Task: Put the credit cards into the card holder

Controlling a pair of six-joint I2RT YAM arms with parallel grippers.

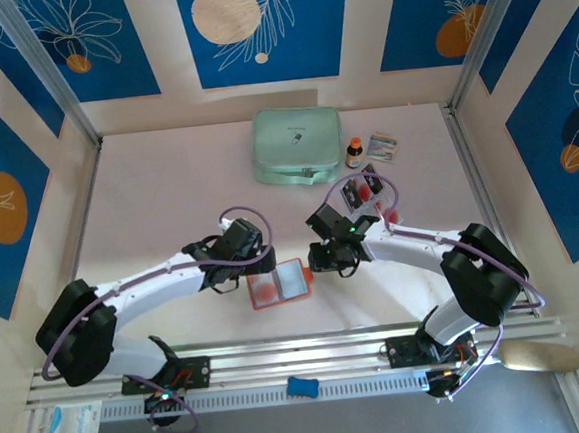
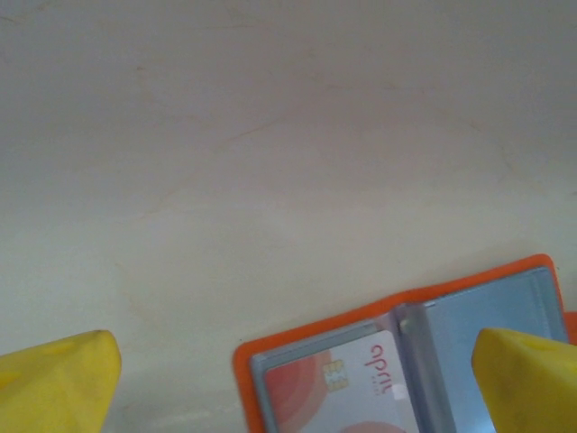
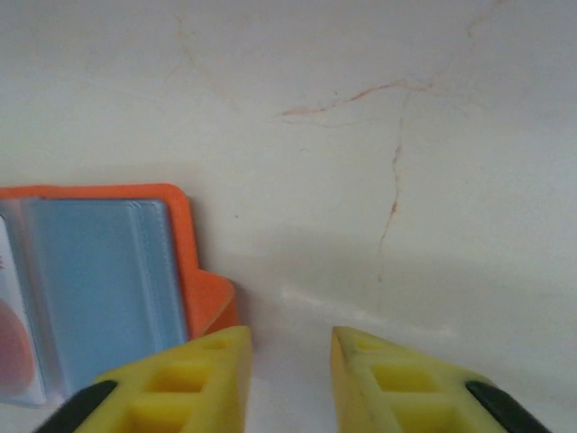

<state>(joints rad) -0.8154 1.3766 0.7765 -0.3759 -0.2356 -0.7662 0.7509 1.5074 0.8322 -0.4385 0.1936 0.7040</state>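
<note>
The small square orange leather-like card holder (image 1: 280, 282) lies open on the pale table (image 1: 167, 186), with a pale red-dotted plastic card (image 2: 334, 397) in one pocket. The left gripper (image 2: 296, 356) hangs above it, spread wide and empty. The right gripper (image 3: 288, 347), just beside its corner, is narrowly parted and holds nothing.

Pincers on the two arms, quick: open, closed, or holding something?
Left pincer: wide open, empty, near the open orange leather-like card holder.
Right pincer: slightly open, empty.

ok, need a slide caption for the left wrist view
Left gripper open over the unfolded orange card holder on the pale table, one red-dot credit card seated in a sleeve.
</note>
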